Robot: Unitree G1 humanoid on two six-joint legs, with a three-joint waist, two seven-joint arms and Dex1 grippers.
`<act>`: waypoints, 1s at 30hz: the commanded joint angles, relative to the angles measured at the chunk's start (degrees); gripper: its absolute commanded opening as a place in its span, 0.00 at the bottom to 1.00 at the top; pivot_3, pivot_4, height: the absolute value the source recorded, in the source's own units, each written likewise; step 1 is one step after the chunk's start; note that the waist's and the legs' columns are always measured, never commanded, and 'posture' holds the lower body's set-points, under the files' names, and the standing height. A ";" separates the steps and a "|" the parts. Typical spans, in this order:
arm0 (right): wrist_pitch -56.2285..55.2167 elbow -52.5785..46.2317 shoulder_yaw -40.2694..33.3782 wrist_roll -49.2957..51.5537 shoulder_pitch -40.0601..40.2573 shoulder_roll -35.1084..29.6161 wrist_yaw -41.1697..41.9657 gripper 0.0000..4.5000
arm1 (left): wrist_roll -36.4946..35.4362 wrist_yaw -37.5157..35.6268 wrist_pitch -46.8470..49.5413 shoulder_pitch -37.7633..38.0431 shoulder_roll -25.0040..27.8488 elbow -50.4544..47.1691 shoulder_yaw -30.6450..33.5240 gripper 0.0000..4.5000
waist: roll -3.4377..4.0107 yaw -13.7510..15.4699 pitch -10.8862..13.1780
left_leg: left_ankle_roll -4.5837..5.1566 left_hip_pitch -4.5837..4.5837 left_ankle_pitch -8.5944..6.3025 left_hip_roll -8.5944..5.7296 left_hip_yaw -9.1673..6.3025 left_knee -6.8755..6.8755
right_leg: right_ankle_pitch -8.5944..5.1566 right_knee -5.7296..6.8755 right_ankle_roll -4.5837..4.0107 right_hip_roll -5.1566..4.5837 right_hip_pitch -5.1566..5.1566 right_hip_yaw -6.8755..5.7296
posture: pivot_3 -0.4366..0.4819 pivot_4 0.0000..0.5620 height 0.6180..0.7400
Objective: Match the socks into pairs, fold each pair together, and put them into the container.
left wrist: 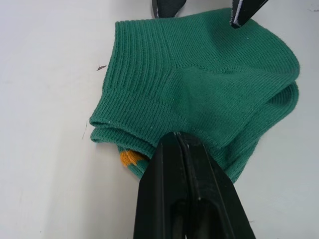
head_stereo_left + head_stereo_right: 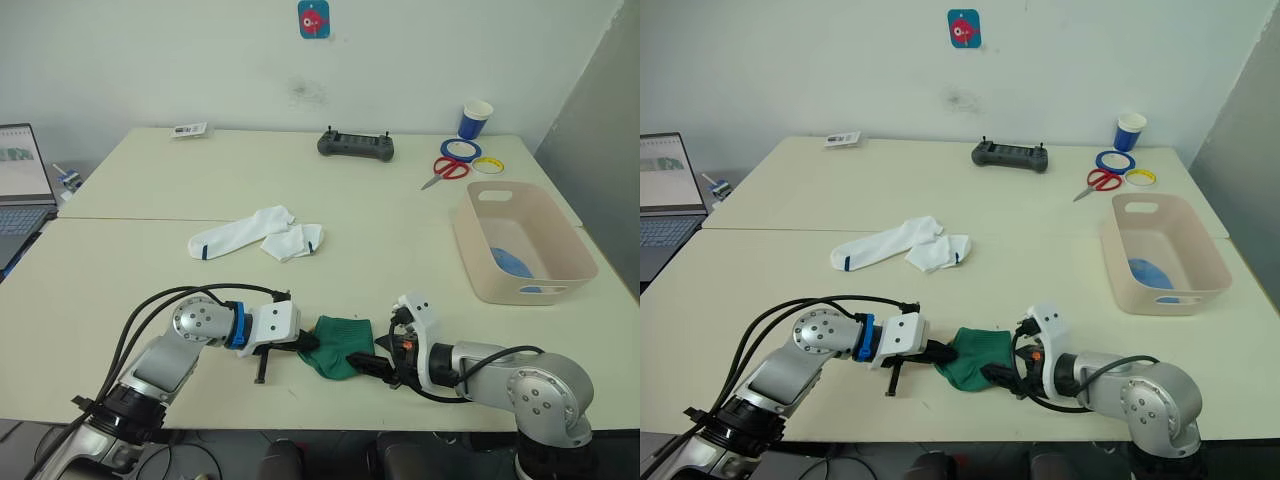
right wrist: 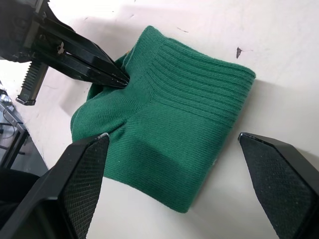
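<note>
- Left wrist view: the left gripper has its two black fingers pressed together on an edge of the folded green socks; an orange-yellow mark shows at the lower layer of the fold.
- Right wrist view: the right gripper has its fingers spread wide, one on each side of the green socks, gripping nothing; the tips sit just beside the fabric.
- Left eye view: the green socks lie on the table near its front edge, between the two grippers.
- The two white socks lie touching each other mid-table, well apart from the green bundle.
- The tub stands at the right side of the table; something blue, folded, lies inside on its floor.
- At the far edge: a paper cup, scissors, tape rings, and a controller.
</note>
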 commanded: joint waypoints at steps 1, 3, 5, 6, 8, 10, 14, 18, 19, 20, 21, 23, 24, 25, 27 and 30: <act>1.65 1.70 -1.32 0.91 -0.15 2.55 0.43 1.00 | 2.54 -0.44 0.96 2.11 0.89 2.47 -2.00 0.00 | 0.00 -0.01 -0.01 | 0.00 0.00 0.00 0.00 0.00 0.00 | 0.00 0.00 0.00 0.00 0.00 0.00 | 0.48 0.27 1.00; 1.80 3.93 -1.26 0.77 -0.36 5.84 -0.03 1.00 | 2.69 -0.36 0.70 2.16 0.73 2.75 -2.15 0.00 | 0.02 -0.19 -0.15 | 0.00 0.02 0.00 0.01 0.00 -0.03 | -0.01 0.00 -0.01 0.00 0.00 0.00 | 0.48 0.27 1.00; 1.34 7.55 -1.34 -0.13 -1.23 10.15 -0.62 1.00 | 2.82 -0.47 0.44 2.15 0.55 3.22 -2.36 0.00 | 0.13 -0.53 -0.32 | 0.01 0.05 0.00 0.03 -0.01 -0.06 | -0.01 0.00 -0.01 0.02 0.00 -0.01 | 0.48 0.27 1.00; 0.93 8.92 -1.17 -0.56 -1.63 11.47 -0.76 1.00 | 2.88 -0.48 0.33 2.07 0.44 3.51 -2.41 0.00 | 0.22 -0.76 -0.42 | 0.01 0.07 0.00 0.03 0.00 -0.08 | -0.02 0.00 -0.03 0.02 0.00 0.00 | 0.48 0.27 1.00; 0.21 11.06 -1.19 -1.12 -2.27 13.39 -0.86 1.00 | 2.93 -0.53 0.13 1.76 0.23 4.21 -2.42 0.00 | 0.33 -0.91 -0.52 | 0.01 0.10 0.00 0.03 0.00 -0.08 | -0.04 0.01 -0.06 0.01 0.01 0.01 | 0.48 0.27 1.00; -0.46 12.92 -1.56 -0.93 -2.94 15.02 -0.49 1.00 | 2.96 -0.48 -0.09 1.43 0.07 4.81 -2.38 0.00 | 0.37 -0.93 -0.62 | 0.01 0.10 0.00 0.03 0.00 -0.08 | -0.05 0.01 -0.08 0.01 0.01 0.01 | 0.48 0.27 1.00; -1.20 14.69 -1.83 -0.63 -4.00 16.36 -0.11 1.00 | 2.79 -0.33 -0.31 1.28 0.04 5.20 -2.18 0.00 | 0.41 -0.93 -0.66 | 0.01 0.10 0.00 0.03 0.00 -0.10 | -0.06 0.00 -0.10 0.01 0.01 0.01 | 0.48 0.27 1.00; -1.84 15.53 -1.48 -0.70 -4.27 16.23 0.11 0.96 | 2.51 -0.34 -0.18 1.25 0.23 5.11 -1.85 0.00 | 0.41 -0.94 -0.65 | 0.00 0.10 0.00 0.03 -0.01 -0.11 | -0.07 0.00 -0.11 0.01 0.00 0.01 | 0.48 0.27 1.00; -2.08 15.69 -1.48 -0.76 -4.26 16.15 0.10 0.91 | 2.36 -0.29 0.04 1.23 0.27 5.01 -1.67 0.00 | 0.41 -0.94 -0.65 | 0.01 0.10 0.00 0.03 -0.01 -0.12 | -0.07 0.00 -0.11 0.01 0.00 0.01 | 0.48 0.27 1.00; -2.31 15.78 -1.47 -0.77 -4.25 16.06 0.11 0.86 | 2.25 -0.27 0.20 1.19 0.31 4.94 -1.55 0.00 | 0.42 -0.94 -0.65 | 0.00 0.10 0.00 0.03 -0.01 -0.12 | -0.07 0.00 -0.12 0.01 -0.01 0.01 | 0.48 0.27 1.00; -2.59 15.79 -1.67 -0.80 -4.22 16.14 -0.04 0.79 | 2.15 -0.26 0.35 1.13 0.37 4.90 -1.39 0.00 | 0.44 -0.94 -0.64 | 0.00 0.09 0.00 0.03 -0.01 -0.13 | -0.07 -0.01 -0.12 0.01 -0.02 0.02 | 0.48 0.27 1.00; -2.95 15.71 -1.84 -0.76 -4.14 16.14 -0.23 0.63 | 1.96 -0.24 0.62 1.09 0.49 4.82 -1.12 0.00 | 0.49 -0.94 -0.61 | 0.00 0.07 0.00 0.03 0.00 -0.15 | -0.07 -0.02 -0.12 0.00 -0.03 0.01 | 0.48 0.27 1.00; -3.02 15.49 -1.99 -0.71 -4.01 16.18 -0.36 0.55 | 1.57 -0.21 1.14 1.18 0.51 4.61 -0.79 0.00 | 0.50 -0.93 -0.60 | 0.00 0.05 -0.01 0.03 0.00 -0.16 | -0.08 -0.03 -0.13 0.00 -0.04 0.01 | 0.48 0.27 1.00; -3.07 15.24 -2.19 -0.67 -3.87 16.23 -0.50 0.46 | 1.19 -0.22 1.67 1.21 0.53 4.39 -0.47 0.00 | 0.50 -0.94 -0.60 | 0.00 0.05 -0.01 0.02 0.00 -0.19 | -0.08 -0.04 -0.13 0.00 -0.05 0.01 | 0.48 0.27 1.00; -3.10 14.57 -2.54 -0.61 -3.48 16.21 -0.76 0.30 | 0.08 -0.54 2.44 1.20 0.59 3.82 0.14 0.00 | 0.50 -0.94 -0.59 | 0.00 0.05 0.00 0.02 0.00 -0.25 | -0.09 -0.05 -0.14 0.00 -0.07 0.01 | 0.48 0.27 1.00; -2.95 12.81 -3.58 -0.37 -2.49 16.30 -1.28 0.06 | -4.35 -0.96 4.40 1.05 -0.53 2.02 2.29 0.00 | 0.50 -0.95 -0.56 | 0.00 0.03 0.00 0.02 0.00 -0.34 | -0.11 -0.06 -0.15 0.00 -0.12 0.00 | 0.48 0.27 1.00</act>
